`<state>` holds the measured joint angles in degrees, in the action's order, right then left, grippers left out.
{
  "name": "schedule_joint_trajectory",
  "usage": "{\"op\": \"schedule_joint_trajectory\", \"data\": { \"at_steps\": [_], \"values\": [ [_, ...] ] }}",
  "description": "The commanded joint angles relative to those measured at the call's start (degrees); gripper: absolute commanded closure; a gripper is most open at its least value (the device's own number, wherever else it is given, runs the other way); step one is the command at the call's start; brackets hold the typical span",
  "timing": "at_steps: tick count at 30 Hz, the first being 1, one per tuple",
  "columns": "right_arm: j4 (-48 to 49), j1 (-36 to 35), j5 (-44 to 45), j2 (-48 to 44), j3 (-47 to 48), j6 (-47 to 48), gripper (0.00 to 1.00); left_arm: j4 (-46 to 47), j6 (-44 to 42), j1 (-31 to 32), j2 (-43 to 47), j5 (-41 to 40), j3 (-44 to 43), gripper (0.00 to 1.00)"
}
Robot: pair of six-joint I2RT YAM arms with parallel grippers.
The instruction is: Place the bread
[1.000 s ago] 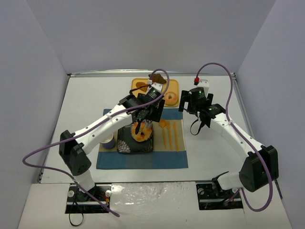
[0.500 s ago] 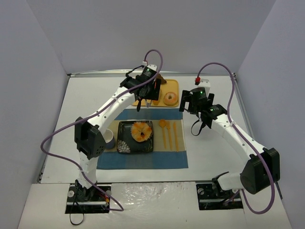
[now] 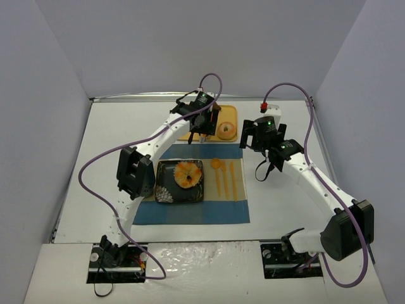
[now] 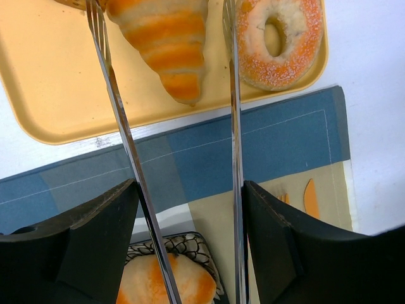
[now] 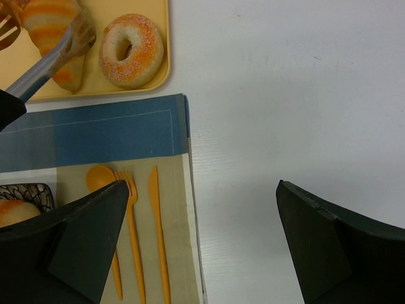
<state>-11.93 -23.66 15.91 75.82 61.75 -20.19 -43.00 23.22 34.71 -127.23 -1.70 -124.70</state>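
At left, on the black plate (image 3: 166,193), a round bun (image 3: 188,174). Over the yellow tray (image 4: 50,82), left gripper (image 4: 159,9) spread wide astride the striped bread (image 4: 168,57), gripping nothing. Further right, right gripper (image 5: 212,247) agape above the white table (image 5: 285,95).

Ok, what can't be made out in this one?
- Left wrist: the striped bread and the fork-shaped fingers run off the top edge, so contact is unclear.
- Top external: the left hand covers that bread.
- Right wrist: the plate is cut off by the left edge and a dark finger.
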Motion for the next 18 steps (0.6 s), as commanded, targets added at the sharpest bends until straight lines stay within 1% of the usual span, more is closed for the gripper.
{"op": "schedule_joint_trajectory", "data": {
  "at_steps": [1,2,4,11,14,16,18],
  "values": [
    [0.68,0.37,2.02,-2.62,-0.14,0.95,0.0,4.43,0.16,-1.41,2.51,0.3,-2.17,0.39],
    [0.76,0.37,2.03,-2.7,-0.23,1.03,0.0,4.68,0.25,-1.5,2.51,0.3,-1.68,0.39],
    [0.76,0.46,2.2,-2.7,-0.57,1.03,0.0,4.85,0.42,-2.02,2.51,0.48,-1.41,0.43],
    [0.76,0.52,2.2,-2.79,-0.9,0.86,0.0,4.97,0.68,-2.57,2.9,0.82,0.05,0.73],
    [0.76,0.54,2.2,-2.86,-0.77,0.86,0.0,4.66,0.77,-2.63,3.02,0.75,0.22,0.82],
    [0.76,0.54,2.29,-3.05,-0.75,0.82,0.0,4.59,0.86,-2.63,3.16,0.74,0.46,0.91],
    [0.76,0.6,2.29,-3.1,-0.8,0.82,0.0,4.59,0.96,-2.63,3.73,0.68,0.77,0.97]
  ]
}}
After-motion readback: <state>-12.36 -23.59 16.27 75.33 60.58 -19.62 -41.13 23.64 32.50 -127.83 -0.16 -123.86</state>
